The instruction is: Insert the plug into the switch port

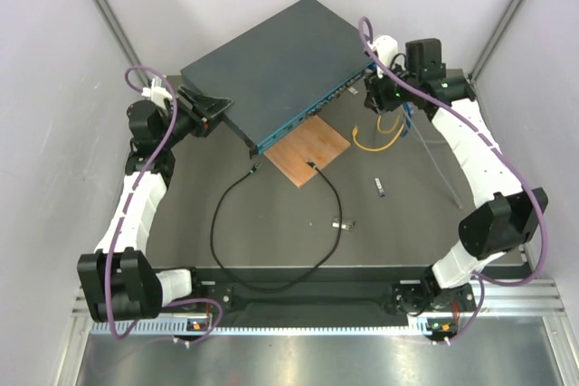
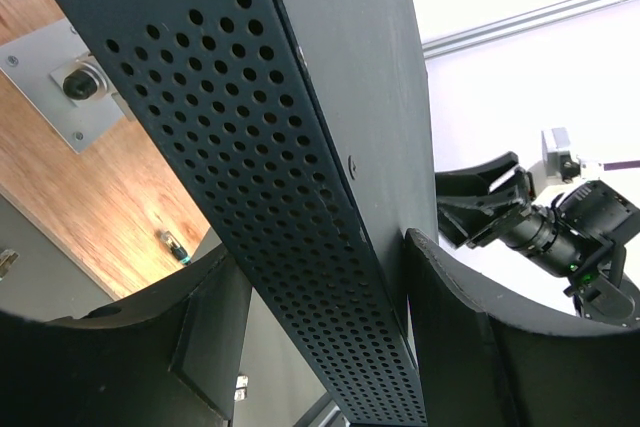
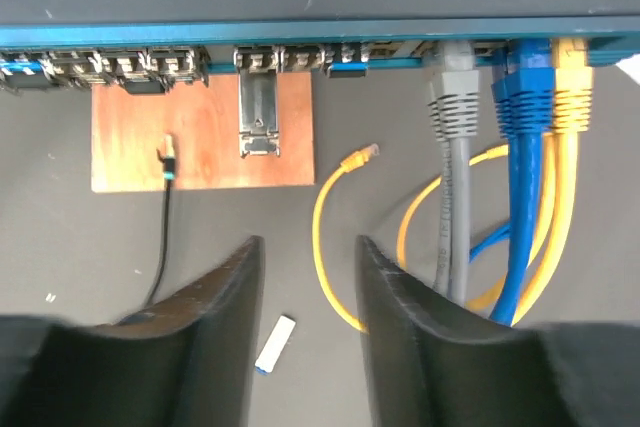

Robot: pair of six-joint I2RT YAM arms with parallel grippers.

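Note:
The switch [image 1: 280, 65] is a large flat dark box with a teal front face carrying a row of small dark ports [image 3: 160, 64]. The plug [image 3: 167, 159], a tiny teal-tipped end of a thin black cable [image 1: 217, 223], lies on the brown board [image 1: 308, 151] in front of that face. It also shows as the plug [image 2: 172, 245] in the left wrist view. My left gripper [image 2: 320, 247] straddles the switch's perforated left edge [image 2: 300, 247], with both fingers touching it. My right gripper [image 3: 308, 247] hovers open and empty over the table, facing the ports, to the right of the plug.
Grey, blue and yellow cables [image 3: 520, 107] are plugged in at the right end of the switch. A loose yellow cable end [image 3: 360, 155] lies nearby. A silver module [image 3: 258, 112] sticks out of one port. Small loose sticks [image 1: 380, 187] [image 1: 342, 221] lie on the table.

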